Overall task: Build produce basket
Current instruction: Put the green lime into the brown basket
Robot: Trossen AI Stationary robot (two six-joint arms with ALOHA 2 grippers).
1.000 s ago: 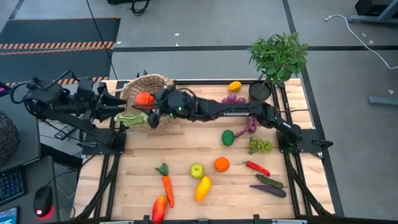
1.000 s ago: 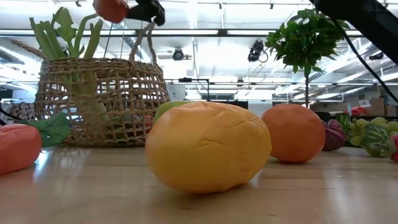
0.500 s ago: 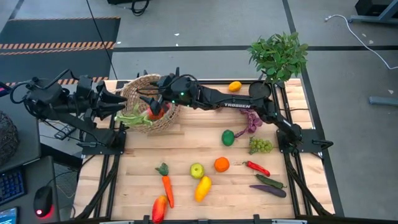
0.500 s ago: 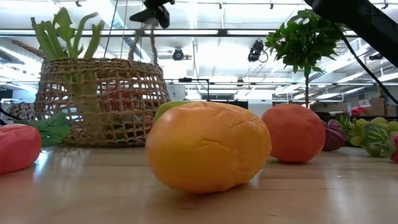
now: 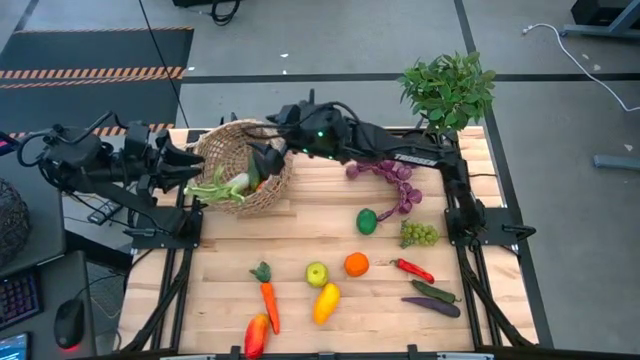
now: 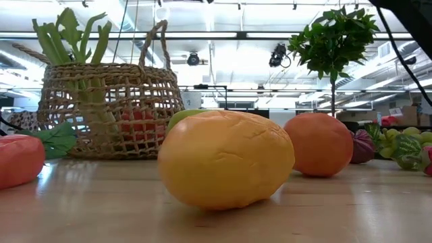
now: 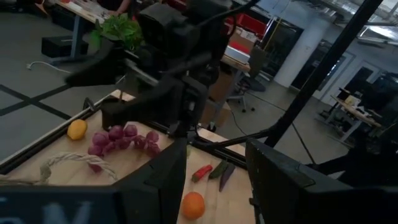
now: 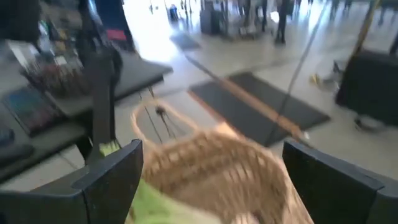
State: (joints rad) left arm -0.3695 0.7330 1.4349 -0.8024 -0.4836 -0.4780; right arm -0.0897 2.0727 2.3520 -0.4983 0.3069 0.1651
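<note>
Moved since a second ago: right gripper [image 5: 268, 158], then carrying a red tomato over the round tan woven wicker basket [image 5: 243, 163], now drawn back toward the table's far edge beside the basket rim, fingers spread wide and empty in the right wrist view. Red round toy tomato [image 6: 138, 123] now lodged inside the basket, seen through the weave in the low view; barely discernible from above. Green leek with pale stalk [image 5: 222, 185] also in the basket, leaves spilling over the rim.

Left gripper [image 5: 183, 165]: at the basket's left side, near the rim; fingers apart in the left wrist view, holding nothing there, though contact with the wicker cannot be told.

Meaning for task: one more item delivered; most produce outstanding. Remaining on the table: string of purple onions, green pepper [image 5: 367, 221], green grape cluster [image 5: 419, 234], orange [image 5: 356, 264], yellow-green apple-like fruit [image 5: 317, 274], yellow-orange lemon-shaped fruit [image 5: 326, 302], carrot with green top [image 5: 268, 296], red chili [image 5: 413, 270], dark cucumber and eggplant [image 5: 432, 299], red-orange pepper [image 5: 256, 335]. Next likely: fresh pick from these.

Writing: white lettering on the right arm's link, reading TROSSEN. No other labels readable.
</note>
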